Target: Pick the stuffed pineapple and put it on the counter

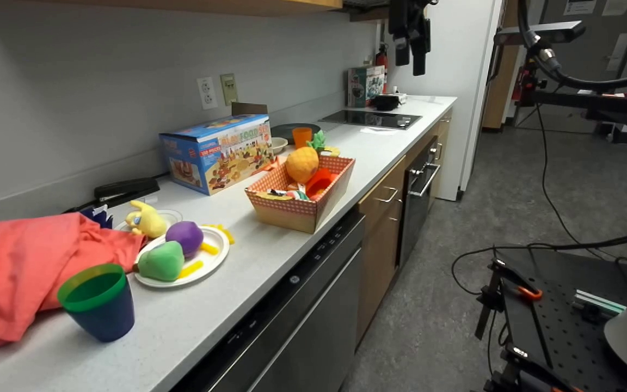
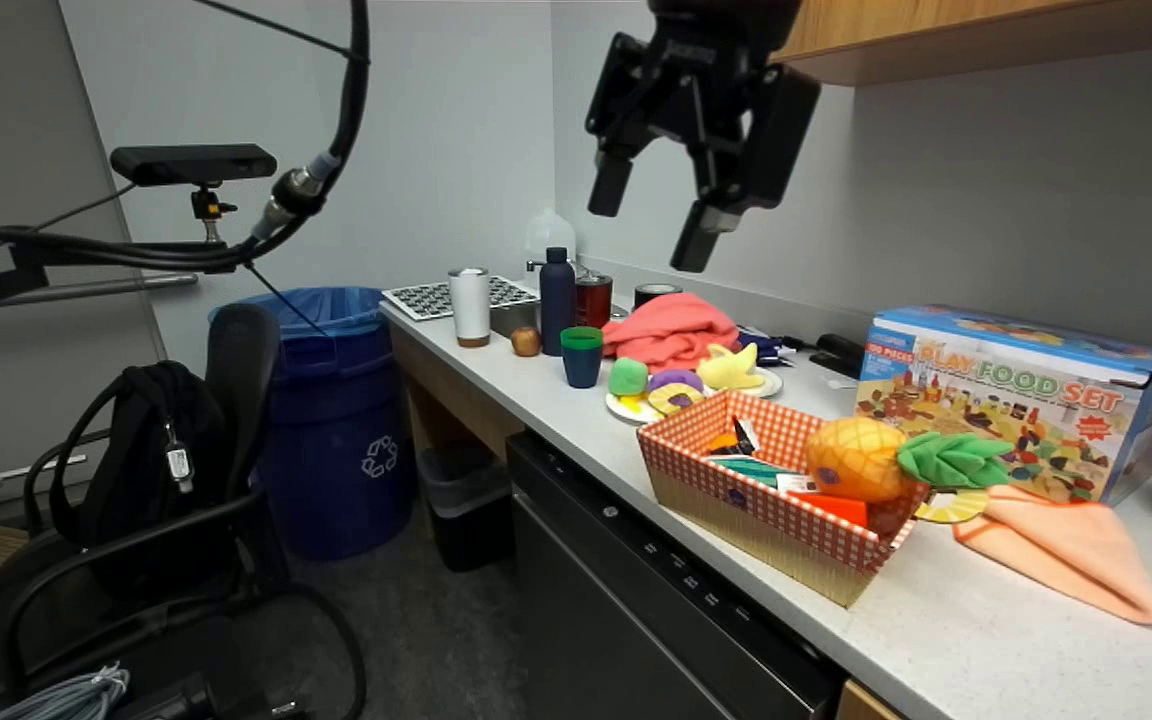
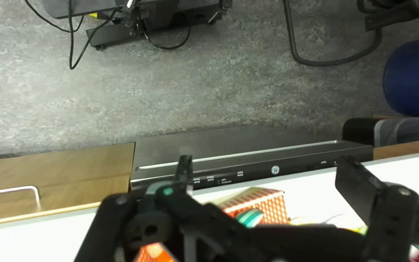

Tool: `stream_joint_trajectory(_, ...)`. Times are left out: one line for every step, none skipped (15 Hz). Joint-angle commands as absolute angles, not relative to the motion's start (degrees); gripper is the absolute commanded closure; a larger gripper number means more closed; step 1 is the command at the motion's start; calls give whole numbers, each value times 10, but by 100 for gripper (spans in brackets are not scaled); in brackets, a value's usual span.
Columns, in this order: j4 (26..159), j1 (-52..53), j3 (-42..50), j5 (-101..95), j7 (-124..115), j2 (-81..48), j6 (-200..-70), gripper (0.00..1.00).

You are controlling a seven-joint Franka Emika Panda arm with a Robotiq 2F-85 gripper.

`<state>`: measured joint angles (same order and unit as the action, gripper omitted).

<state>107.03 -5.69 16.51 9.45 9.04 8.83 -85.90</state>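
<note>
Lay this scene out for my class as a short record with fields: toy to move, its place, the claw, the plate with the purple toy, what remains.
Toy to move: stuffed pineapple
Place: in the checked basket, green tuft sticking out past one end
Grip: claw open, holding nothing, raised clear of the basket
Plate: white plate bearing the purple toy, a green toy and yellow strips
Remaining: lift the pineapple out and set it on the counter
</note>
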Motion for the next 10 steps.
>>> stream_joint_trajectory(928, -86, 162, 112, 94, -28, -829, 0)
stream_joint_trajectory(898, -92, 161, 112, 93, -50, -824, 0)
stream_joint_trajectory(869, -103, 163, 109, 99, -74, -820, 0)
stream_joint_trajectory(840, -111, 161, 111, 97, -95, -816, 0)
stream_joint_trajectory(812, -116, 157, 110, 86, -115, -812, 0)
stream_joint_trajectory(787, -121, 153, 108, 78, -132, -809, 0)
stream_joint_trajectory(766, -127, 150, 104, 73, -147, -804, 0)
stream_joint_trajectory(748, -132, 147, 103, 69, -158, -801, 0)
stream_joint_trajectory(730, -135, 143, 103, 64, -168, -798, 0)
stream_joint_trajectory(710, -140, 140, 104, 61, -179, -793, 0)
